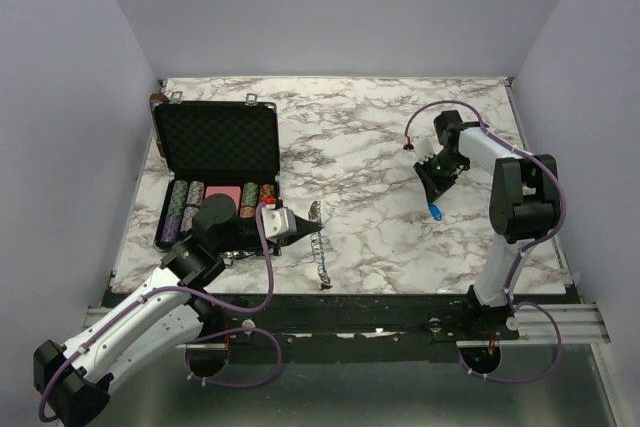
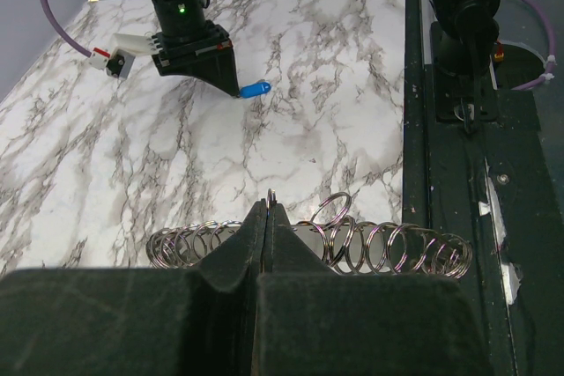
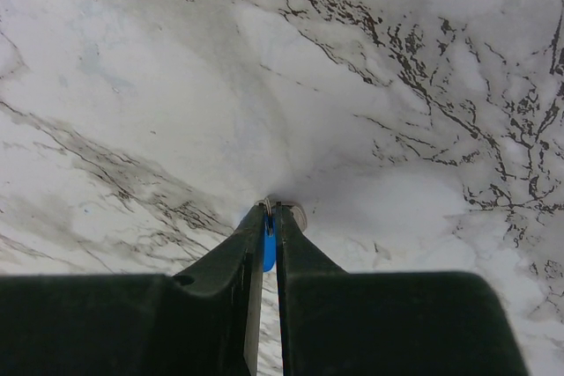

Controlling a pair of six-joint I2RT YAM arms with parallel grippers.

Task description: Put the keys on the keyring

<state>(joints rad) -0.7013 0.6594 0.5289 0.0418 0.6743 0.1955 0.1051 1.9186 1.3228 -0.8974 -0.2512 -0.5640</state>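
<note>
The keyring (image 1: pixel 320 249) is held in the air near the table's front edge as a loose chain of metal rings (image 2: pixel 379 246). My left gripper (image 2: pixel 267 210) is shut on one ring of it, which stands up edge-on between the fingertips. In the top view that gripper (image 1: pixel 314 233) sits between the chain's two ends. Across the table, my right gripper (image 1: pixel 433 205) points down with a blue key (image 1: pixel 436 211) at its tip. In the right wrist view the key's blue head (image 3: pixel 269 248) is pinched between the narrow jaws just above the marble. The left wrist view shows the blue key (image 2: pixel 256 90) sticking out sideways.
An open black foam-lined case (image 1: pixel 215 139) holding striped poker chips (image 1: pixel 190 202) stands at the left, just behind my left arm. The dark front rail (image 1: pixel 400 299) runs along the table's near edge, close to the chain.
</note>
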